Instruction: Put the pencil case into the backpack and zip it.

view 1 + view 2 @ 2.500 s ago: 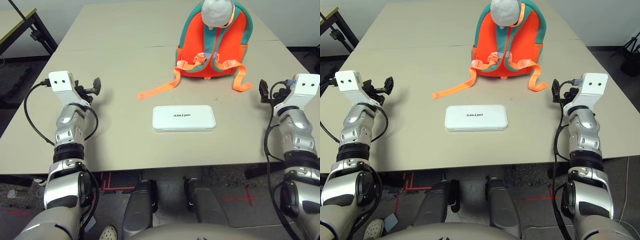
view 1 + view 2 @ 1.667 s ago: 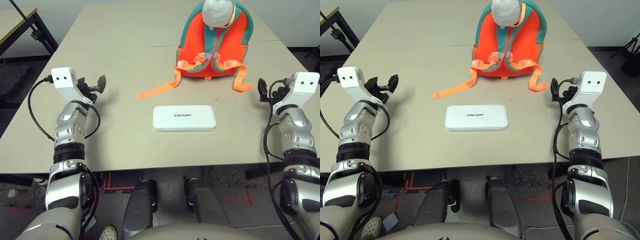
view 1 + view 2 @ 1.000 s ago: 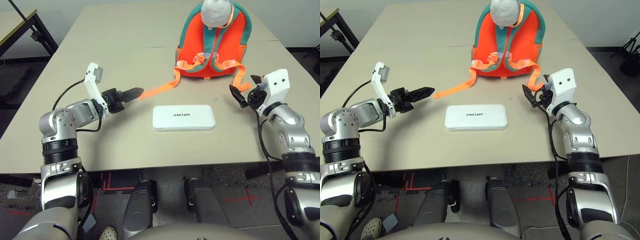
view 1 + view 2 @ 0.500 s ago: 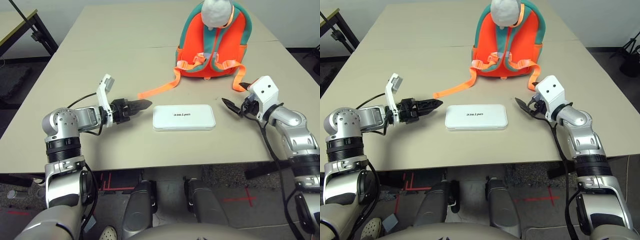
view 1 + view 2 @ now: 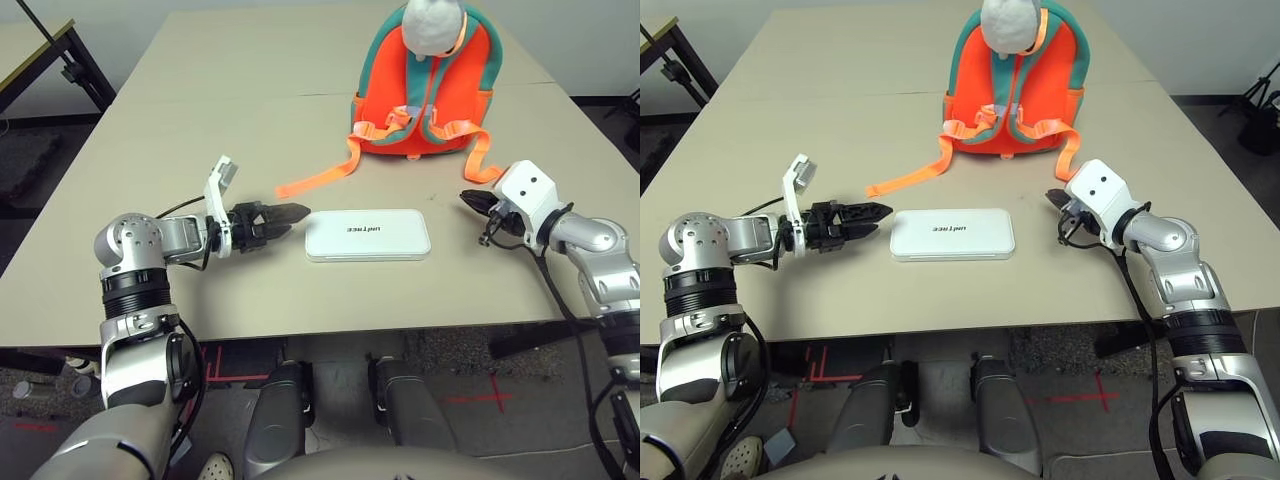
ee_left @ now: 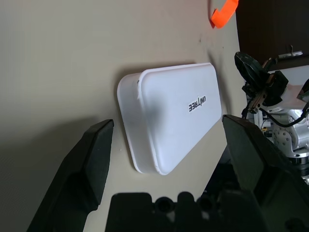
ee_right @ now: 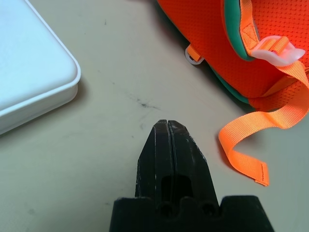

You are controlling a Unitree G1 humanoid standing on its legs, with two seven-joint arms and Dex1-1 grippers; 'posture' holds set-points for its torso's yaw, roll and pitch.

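The white pencil case (image 5: 368, 235) lies flat at the table's middle, dark lettering on its lid. My left gripper (image 5: 294, 212) is open, low over the table, its tips just short of the case's left end (image 6: 145, 125). My right gripper (image 5: 467, 199) is shut on nothing, to the right of the case, a short gap away. Behind them the orange backpack (image 5: 425, 85) with teal trim stands at the back of the table, a grey soft piece (image 5: 434, 22) at its top. One orange strap (image 5: 322, 177) trails toward the left gripper, another (image 7: 260, 130) curls beside the right gripper.
The tan table (image 5: 230, 130) has bare surface to the left and in front of the case. A black stand (image 5: 65, 55) is off the table at the far left.
My right gripper has shut and moved in toward the case. My left gripper has slid closer to the case's left end, staying open.
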